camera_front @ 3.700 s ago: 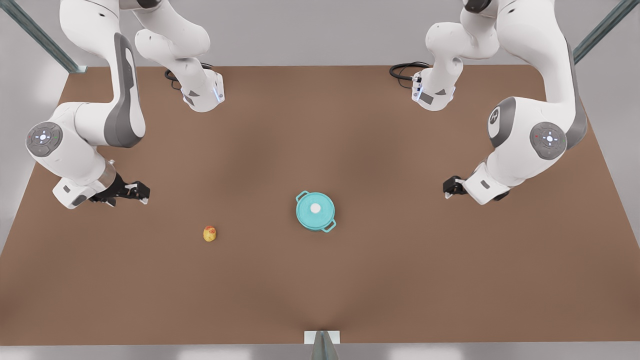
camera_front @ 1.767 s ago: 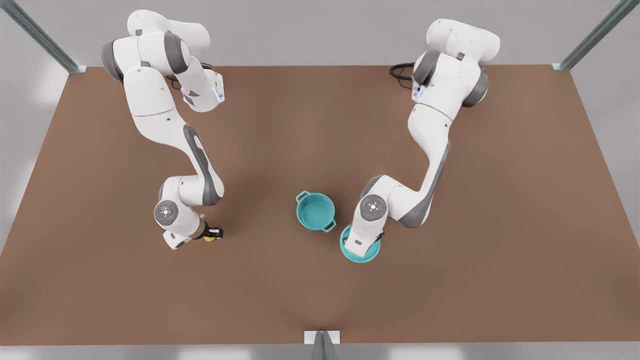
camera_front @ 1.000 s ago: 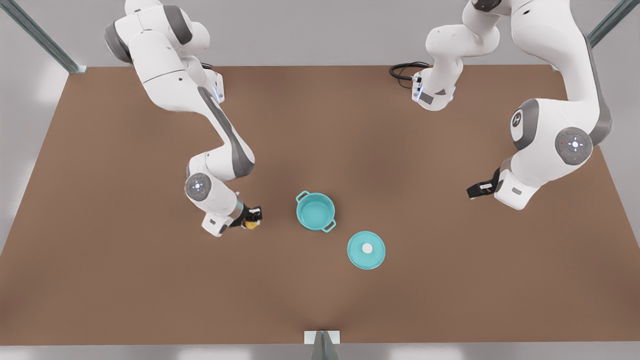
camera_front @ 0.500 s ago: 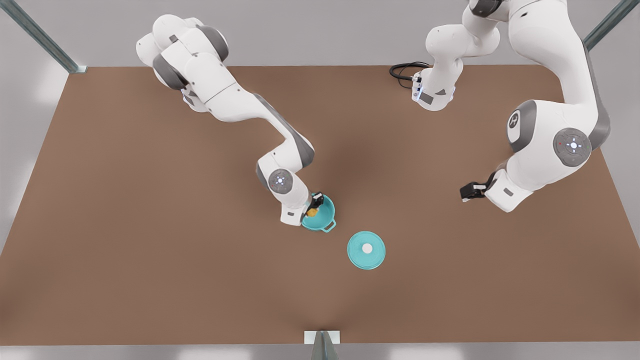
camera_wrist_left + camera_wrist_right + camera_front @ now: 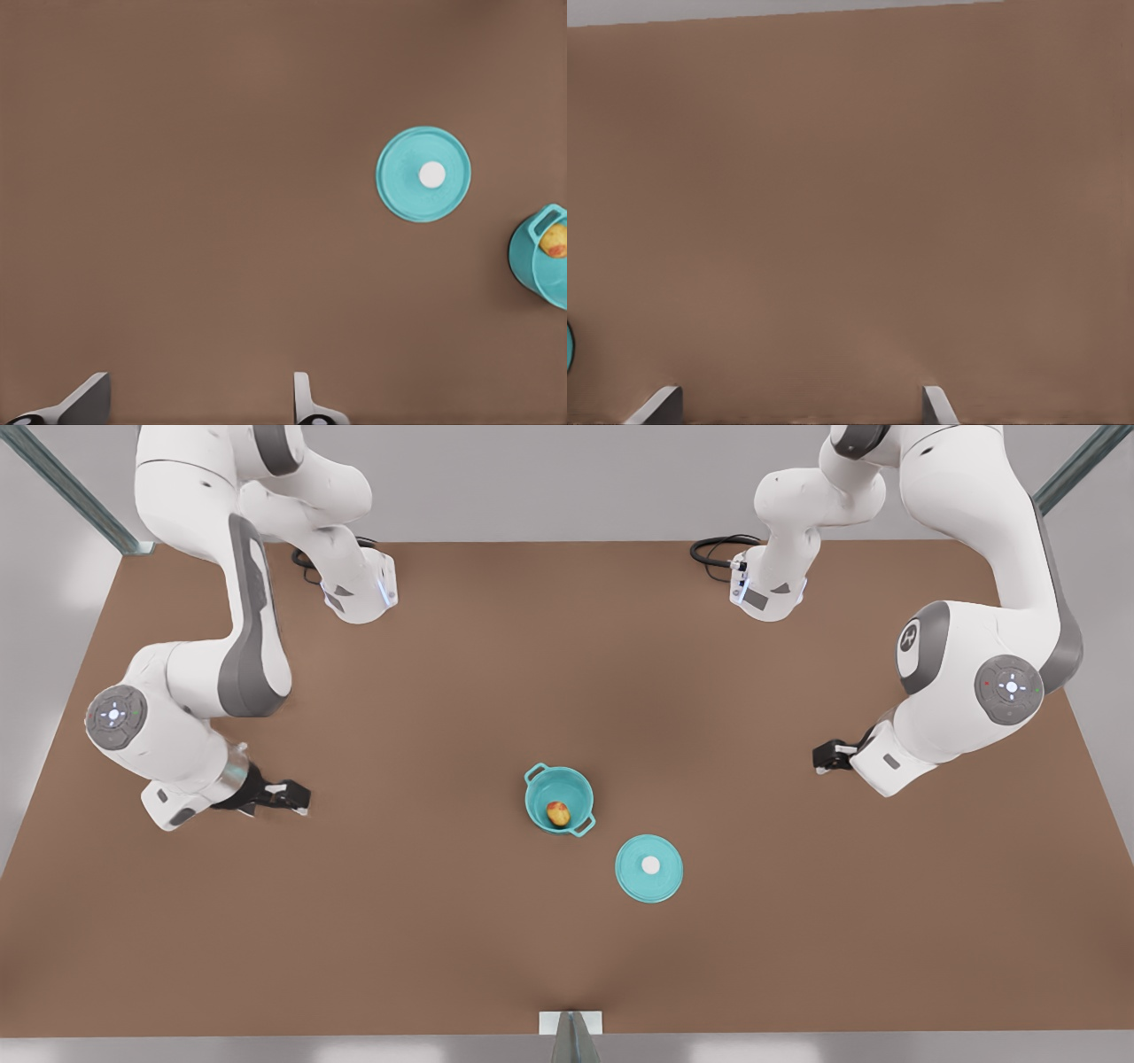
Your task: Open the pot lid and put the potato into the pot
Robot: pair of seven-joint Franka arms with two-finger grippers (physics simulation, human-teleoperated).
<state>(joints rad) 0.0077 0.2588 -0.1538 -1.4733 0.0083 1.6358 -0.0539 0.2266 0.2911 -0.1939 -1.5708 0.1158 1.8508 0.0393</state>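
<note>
The teal pot stands uncovered near the table's middle, and the potato lies inside it. The pot lid, with its white knob up, lies flat on the table just to the front view's right of the pot and nearer the front edge. My left gripper hangs open and empty far off at the front view's left. Its wrist view shows the gripper, the lid and the pot with the potato. My right gripper waits open at the front view's right.
The brown table is bare around the pot and lid. Both arm bases stand at the far edge, with a black cable beside one. A small metal bracket sits at the middle of the front edge.
Half a second ago my left gripper was over the pot with the potato. Now the potato lies in the pot and that arm has drawn back to the front view's left. The right arm barely moved.
</note>
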